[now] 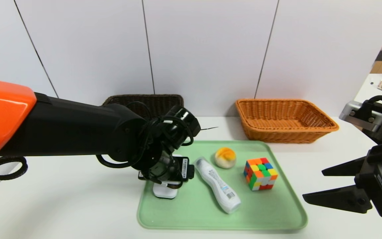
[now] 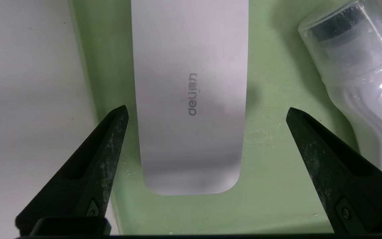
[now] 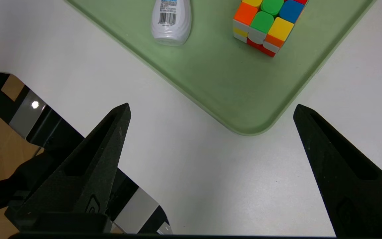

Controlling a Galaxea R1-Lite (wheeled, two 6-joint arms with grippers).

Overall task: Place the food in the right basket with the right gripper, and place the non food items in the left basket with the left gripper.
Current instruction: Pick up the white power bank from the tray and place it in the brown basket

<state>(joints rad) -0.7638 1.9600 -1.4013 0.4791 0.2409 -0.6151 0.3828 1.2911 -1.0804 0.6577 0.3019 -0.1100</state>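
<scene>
The left claw (image 2: 207,111) is held over the flat white case (image 2: 191,99) on the green tray (image 1: 260,212), with its tips spread wide, one on each side of the case, and nothing is pinched. The white bottle (image 1: 218,186), the round bun (image 1: 225,157) and the colorful cube (image 1: 260,174) are also seen on the tray, with the bun between the bottle and the cube. Behind the tray, the dark basket (image 1: 144,99) and the orange basket (image 1: 287,127) are set on the desk (image 1: 78,205), while the right claw (image 1: 313,185) is kept beside the tray, spread and empty.
</scene>
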